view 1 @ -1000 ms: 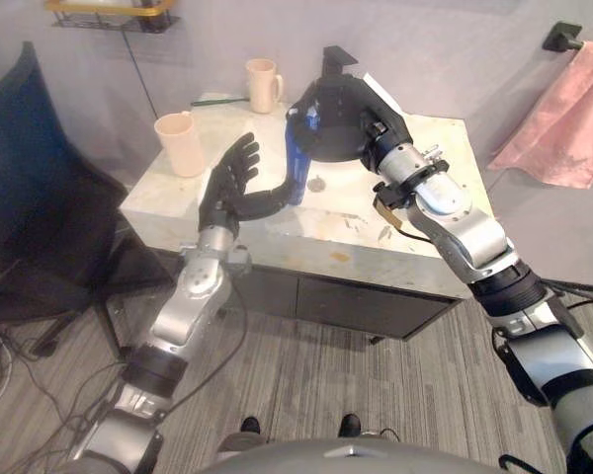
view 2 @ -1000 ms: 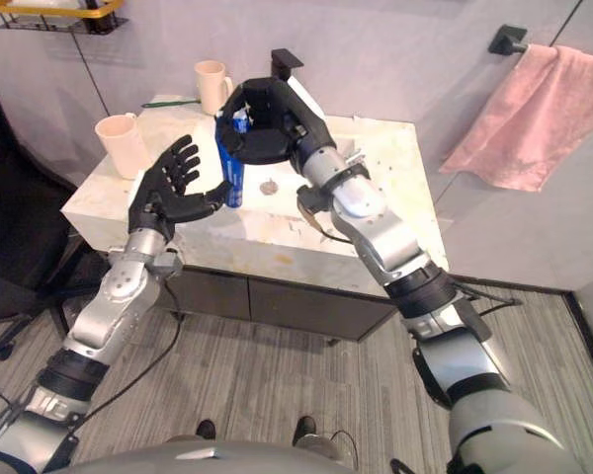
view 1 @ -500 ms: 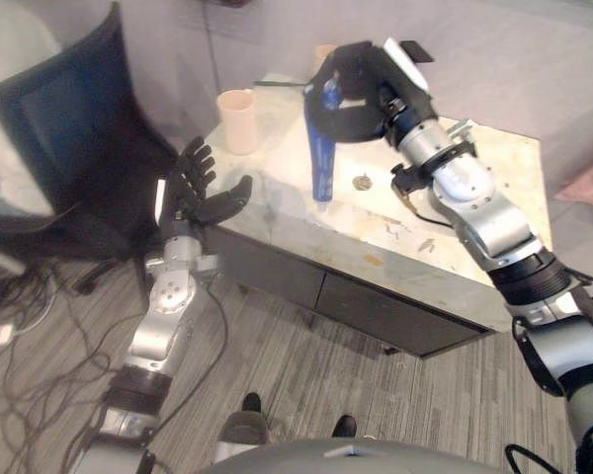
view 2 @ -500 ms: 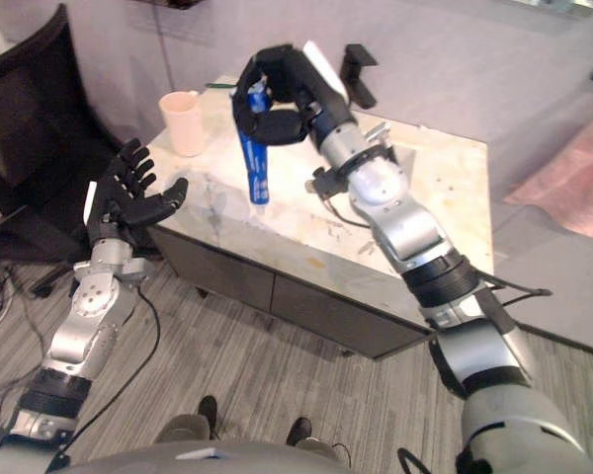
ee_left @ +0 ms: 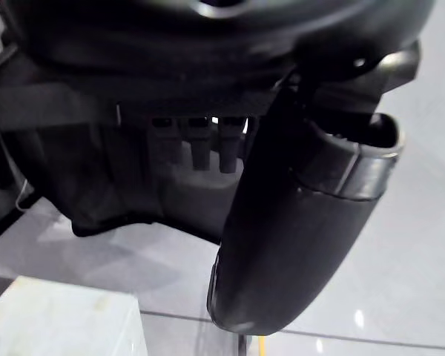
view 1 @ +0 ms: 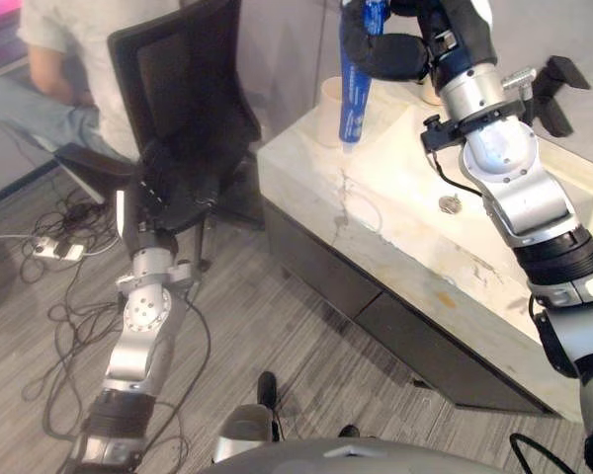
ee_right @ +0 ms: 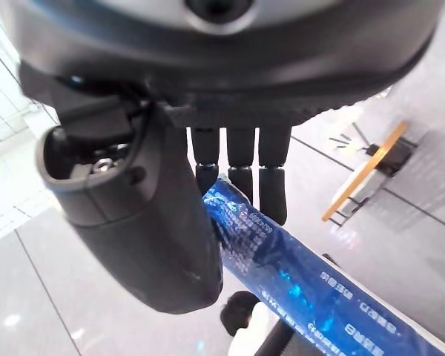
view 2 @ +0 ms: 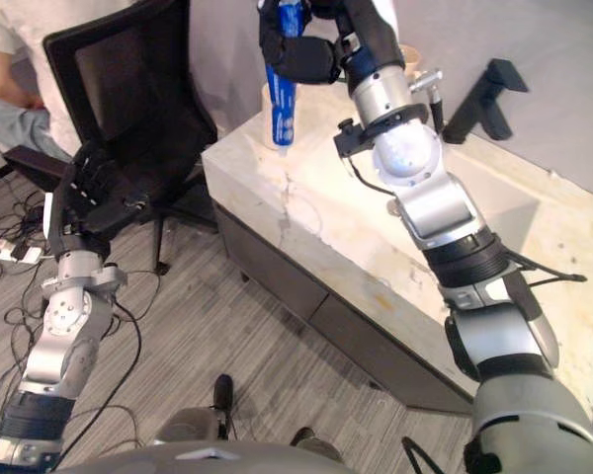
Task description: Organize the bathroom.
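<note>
My right hand (view 1: 400, 51) is shut on a blue toothpaste tube (view 1: 354, 84) and holds it upright, high above the left end of the marble counter (view 1: 395, 232). In the right wrist view the tube (ee_right: 304, 285) lies between the thumb and the curled fingers (ee_right: 241, 174). A pale pink cup (view 1: 328, 107) stands on the counter just behind the tube. My left hand (view 1: 161, 197) is off the counter to the left, in front of a black chair, open and holding nothing. Its straight fingers (ee_left: 200, 148) also show in the left wrist view.
A black office chair (view 1: 188, 84) stands left of the counter, with a seated person (view 1: 49, 69) beyond it. The sink's drain (view 1: 448, 203) and a black faucet (view 1: 553, 89) lie to the right. Cables and a power strip (view 1: 59, 249) lie on the floor.
The camera has swung left. My right hand has raised the tube higher, over the counter's left end. My left hand has drawn away from the counter toward the chair.
</note>
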Motion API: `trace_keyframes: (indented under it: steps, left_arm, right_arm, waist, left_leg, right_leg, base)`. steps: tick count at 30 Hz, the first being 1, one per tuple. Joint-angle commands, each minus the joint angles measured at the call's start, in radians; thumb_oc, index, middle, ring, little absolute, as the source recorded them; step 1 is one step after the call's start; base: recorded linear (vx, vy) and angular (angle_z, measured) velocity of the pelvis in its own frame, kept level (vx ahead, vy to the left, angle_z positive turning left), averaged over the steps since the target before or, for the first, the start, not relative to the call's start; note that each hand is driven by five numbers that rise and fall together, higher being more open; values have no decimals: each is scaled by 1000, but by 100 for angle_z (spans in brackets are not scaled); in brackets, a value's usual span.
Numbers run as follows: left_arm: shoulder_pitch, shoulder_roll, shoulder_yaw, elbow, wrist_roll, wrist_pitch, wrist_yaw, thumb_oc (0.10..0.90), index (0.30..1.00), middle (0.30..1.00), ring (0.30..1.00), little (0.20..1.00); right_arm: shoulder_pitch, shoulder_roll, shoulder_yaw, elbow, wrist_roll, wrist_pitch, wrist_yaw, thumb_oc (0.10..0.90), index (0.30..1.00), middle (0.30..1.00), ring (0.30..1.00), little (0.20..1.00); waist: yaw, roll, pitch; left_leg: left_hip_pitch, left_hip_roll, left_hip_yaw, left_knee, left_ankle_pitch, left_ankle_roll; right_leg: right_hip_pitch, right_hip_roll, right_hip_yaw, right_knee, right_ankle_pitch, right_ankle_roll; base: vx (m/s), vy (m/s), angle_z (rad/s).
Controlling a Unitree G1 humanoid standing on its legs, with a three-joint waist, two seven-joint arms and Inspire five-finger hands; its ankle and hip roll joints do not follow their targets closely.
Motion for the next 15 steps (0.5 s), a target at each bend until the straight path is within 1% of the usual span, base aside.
trace_keyframes:
  steps: [1,2,3,4,5,6,7,8,9,10,11,12,13,14,15]
  left_arm:
    - [11,93,10,-109,-18,-35,-37,800,900,900,900,900]
    - [20,94,4,-97,-34,-38,-64,800,900,900,900,900]
    - [24,95,-1,-95,-33,-39,-72,800,900,900,900,900]
    - [24,95,-3,-95,-32,-40,-75,800,900,900,900,900]
    - [26,97,-9,-96,-34,-39,-84,800,900,900,900,900]
    - [29,101,-20,-96,-32,-40,-94,800,900,900,900,900]
    - [32,105,-28,-91,-28,-43,-104,800,900,900,900,900]
    - [32,107,-31,-88,-27,-44,-107,800,900,900,900,900]
    - [30,111,-41,-79,-31,-48,-114,800,900,900,900,900]
    - [21,113,-63,-58,-45,-49,-120,800,900,900,900,900]
    - [18,113,-68,-50,-49,-51,-123,800,900,900,900,900]
    - [14,109,-85,-40,-41,-59,-115,800,900,900,900,900]
    - [15,108,-96,-37,-33,-64,-106,800,900,900,900,900]
    - [15,110,-110,-36,-34,-73,-90,800,900,900,900,900]
    - [20,114,-122,-35,-40,-83,-80,800,900,900,900,900]
  right_arm:
    - [-206,-38,-85,6,-82,-174,-169,400,300,300,300,300]
    - [-202,-42,-96,15,-121,-189,-218,400,300,300,300,300]
    - [-195,-42,-101,17,-143,-194,-237,400,300,300,300,300]
    - [-193,-43,-103,17,-152,-195,-244,400,300,300,300,300]
    - [-182,-48,-112,18,-172,-200,-265,400,300,300,300,300]
    - [-166,-63,-131,18,-187,-204,-293,400,300,300,300,300]
    - [-160,-72,-144,26,-181,-209,-302,400,300,300,300,300]
    - [-159,-76,-148,29,-182,-211,-308,400,300,300,300,300]
    - [-162,-83,-152,34,-195,-204,-325,400,300,300,300,300]
    - [-171,-91,-144,39,-215,-199,-351,400,300,300,300,300]
    - [-173,-93,-142,39,-220,-198,-361,400,300,300,300,300]
    - [-176,-93,-129,36,-225,-198,-386,400,300,300,300,300]
    - [-177,-95,-121,36,-215,-202,-398,400,300,300,300,300]
    - [-179,-95,-111,40,-205,-212,-416,400,300,300,300,300]
    - [-184,-87,-103,49,-205,-216,-423,400,300,300,300,300]
  waist:
    - [4,-5,-119]
    - [2,8,-114]
    - [-1,11,-109]
    - [-2,14,-109]
    - [-6,25,-106]
    - [-20,32,-97]
    - [-30,34,-94]
    - [-34,38,-95]
    - [-47,34,-96]
    - [-66,25,-102]
    - [-69,24,-105]
    - [-83,8,-108]
    - [-93,3,-109]
    - [-100,-1,-106]
    - [-100,-3,-101]
  left_leg:
    - [129,0,33,4,-144,-49]
    - [137,-1,17,-9,-138,-31]
    - [144,-4,11,-11,-140,-25]
    - [141,-4,9,-13,-136,-22]
    - [141,-1,0,-14,-134,-15]
    - [146,-8,-11,-14,-139,-9]
    - [146,-9,-20,-15,-140,-9]
    - [143,-5,-22,-17,-137,-9]
    - [141,-7,-35,-19,-137,-13]
    - [139,-13,-56,-23,-136,-19]
    - [137,-13,-60,-23,-137,-21]
    - [144,-31,-64,-23,-151,-22]
    - [151,-40,-66,-23,-164,-21]
    - [160,-49,-65,-23,-177,-20]
    - [172,-56,-57,-23,-188,-17]
  right_leg:
    - [-84,11,61,182,-134,45]
    - [-110,-21,68,284,-137,58]
    - [-126,-45,74,348,-135,68]
    - [-136,-50,76,362,-127,69]
    - [-159,-73,89,437,-110,72]
    - [-200,-92,139,556,-105,73]
    - [-223,-75,183,588,-102,73]
    - [-231,-62,198,589,-97,71]
    - [-244,-8,247,546,-111,71]
    - [-241,55,279,412,-125,55]
    - [-234,64,275,379,-126,51]
    - [-241,82,275,212,-87,48]
    - [-241,106,288,128,-45,52]
    - [-253,122,298,77,-2,60]
    - [-270,126,287,65,26,67]
  base:
    - [134,254,29]
    - [92,176,23]
    - [85,180,33]
    - [59,126,48]
    - [89,143,58]
    - [115,134,56]
    - [85,74,43]
    - [49,-19,51]
    - [82,-74,62]
    - [104,-85,61]
    - [151,-113,66]
    - [153,-93,42]
    - [191,-102,33]
    - [174,-63,4]
    - [153,-56,5]
